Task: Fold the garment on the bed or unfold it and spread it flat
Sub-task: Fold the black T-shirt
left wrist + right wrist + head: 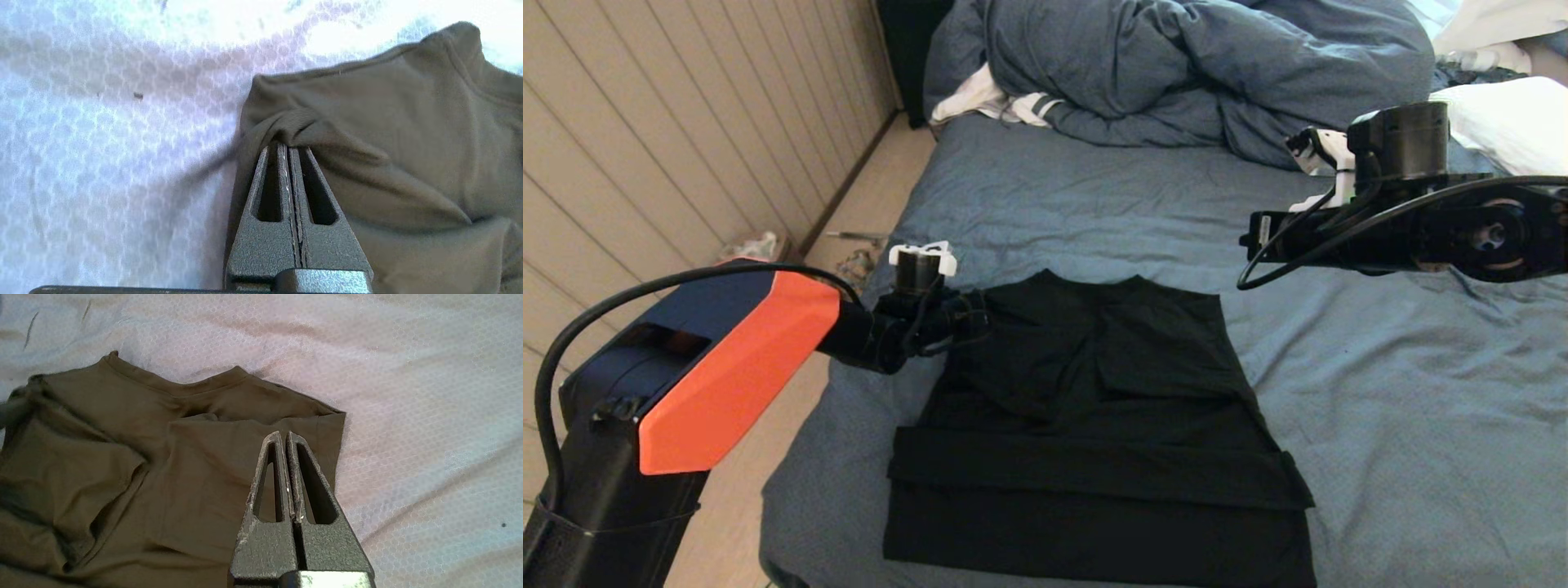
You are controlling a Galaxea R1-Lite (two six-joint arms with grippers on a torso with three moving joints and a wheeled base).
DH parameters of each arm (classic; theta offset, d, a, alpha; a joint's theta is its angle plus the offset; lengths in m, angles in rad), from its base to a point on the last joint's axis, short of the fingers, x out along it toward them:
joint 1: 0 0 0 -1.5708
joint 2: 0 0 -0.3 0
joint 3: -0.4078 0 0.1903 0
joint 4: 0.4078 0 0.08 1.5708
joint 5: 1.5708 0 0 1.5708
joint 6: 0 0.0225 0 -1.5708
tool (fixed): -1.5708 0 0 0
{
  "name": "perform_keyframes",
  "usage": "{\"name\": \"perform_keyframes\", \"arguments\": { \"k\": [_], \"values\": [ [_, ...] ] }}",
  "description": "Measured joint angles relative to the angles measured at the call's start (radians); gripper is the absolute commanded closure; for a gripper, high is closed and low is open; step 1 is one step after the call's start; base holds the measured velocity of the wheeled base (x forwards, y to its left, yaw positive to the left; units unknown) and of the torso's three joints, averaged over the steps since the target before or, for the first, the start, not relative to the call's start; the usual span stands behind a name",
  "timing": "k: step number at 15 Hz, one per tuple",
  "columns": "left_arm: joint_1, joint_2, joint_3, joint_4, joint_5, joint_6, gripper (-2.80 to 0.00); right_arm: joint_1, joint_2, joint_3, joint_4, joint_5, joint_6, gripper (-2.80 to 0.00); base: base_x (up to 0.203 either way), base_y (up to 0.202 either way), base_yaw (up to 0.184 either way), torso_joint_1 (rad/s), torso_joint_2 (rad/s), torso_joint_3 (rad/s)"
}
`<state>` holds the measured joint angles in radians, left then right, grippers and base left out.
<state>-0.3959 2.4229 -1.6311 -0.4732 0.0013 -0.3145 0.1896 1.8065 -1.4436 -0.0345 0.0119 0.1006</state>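
Head view: shirt (1111, 425) lies partly folded on the bed (1405, 425), near its front edge, bottom hem doubled up in a band. Left gripper (976, 318) sits at the shirt's far-left corner — left wrist view shows its fingers (282, 179) pressed together on a pinched bunch of the fabric there. Right gripper (284, 437) hovers above the shirt's far-right corner, fingers (304, 473) closed flat against each other, holding nothing. Duvet (1176, 65) is bunched well beyond the shirt.
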Motion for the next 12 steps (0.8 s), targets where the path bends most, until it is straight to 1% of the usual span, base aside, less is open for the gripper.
{"name": "perform_keyframes", "arguments": {
  "k": [7,12],
  "values": [
    [0.054,-0.009,-0.044,0.016,0.0,-0.001,0.0,-0.002,0.006,-0.001,-0.001,0.0,0.0,0.0,0.0,0.0,0.0,0.0,0.0,0.0],
    [0.084,-0.031,-0.043,0.022,0.0,-0.006,0.0,-0.003,0.006,0.008,-0.038,0.0,0.0,0.0,0.0,0.0,0.0,0.0,0.0,0.0]
  ]
}}
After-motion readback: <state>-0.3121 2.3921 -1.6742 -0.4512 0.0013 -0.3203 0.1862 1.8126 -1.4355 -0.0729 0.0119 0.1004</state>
